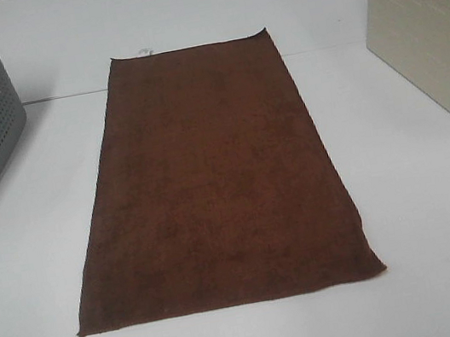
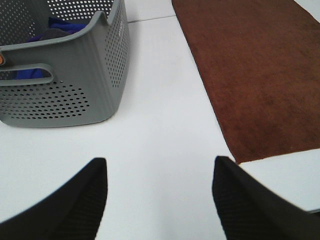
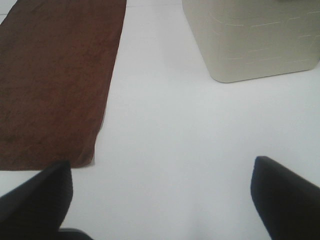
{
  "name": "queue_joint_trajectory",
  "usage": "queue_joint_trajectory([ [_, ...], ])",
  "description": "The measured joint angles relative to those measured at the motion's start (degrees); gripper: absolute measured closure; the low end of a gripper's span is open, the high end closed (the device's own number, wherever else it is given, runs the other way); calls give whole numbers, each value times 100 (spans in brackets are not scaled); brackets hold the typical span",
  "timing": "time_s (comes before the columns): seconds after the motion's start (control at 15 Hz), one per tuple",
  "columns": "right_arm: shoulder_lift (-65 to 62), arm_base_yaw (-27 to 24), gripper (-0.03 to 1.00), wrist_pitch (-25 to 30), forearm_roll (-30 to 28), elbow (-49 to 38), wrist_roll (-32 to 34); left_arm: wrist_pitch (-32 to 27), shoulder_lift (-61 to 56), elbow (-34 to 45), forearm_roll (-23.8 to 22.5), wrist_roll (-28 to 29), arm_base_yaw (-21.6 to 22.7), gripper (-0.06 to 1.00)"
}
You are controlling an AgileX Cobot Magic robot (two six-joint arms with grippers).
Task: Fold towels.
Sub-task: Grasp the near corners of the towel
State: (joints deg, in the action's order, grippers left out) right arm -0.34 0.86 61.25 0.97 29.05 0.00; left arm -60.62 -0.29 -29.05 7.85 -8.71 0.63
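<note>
Both grippers are hanging empty: left gripper (image 2: pixel 157 172) part open, right gripper (image 3: pixel 160 170) wide open. The towel (image 1: pixel 212 196) is lying flat on the table (image 1: pixel 439 210) between them, its near corners sitting well below and ahead of each gripper's inner finger. Soft, light and limp, it is probably asking for pinches at those corners; its tag (image 1: pixel 145 52) is lying at the far edge

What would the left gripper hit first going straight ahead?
Likely only bare white tabletop: the left gripper points into the gap between the grey perforated plastic basket and the reddish-brown terry towel. Depth is unclear.
</note>
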Motion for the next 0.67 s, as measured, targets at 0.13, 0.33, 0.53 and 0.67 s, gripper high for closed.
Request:
queue_joint_trajectory([
  [0.13, 0, 0, 6, 0, 0, 0, 0, 0, 0, 0, 0, 0, 0, 35],
  [0.33, 0, 0, 6, 0, 0, 0, 0, 0, 0, 0, 0, 0, 0, 35],
  [0.53, 0, 0, 6, 0, 0, 0, 0, 0, 0, 0, 0, 0, 0, 35],
  [0.67, 0, 0, 6, 0, 0, 0, 0, 0, 0, 0, 0, 0, 0, 35],
])
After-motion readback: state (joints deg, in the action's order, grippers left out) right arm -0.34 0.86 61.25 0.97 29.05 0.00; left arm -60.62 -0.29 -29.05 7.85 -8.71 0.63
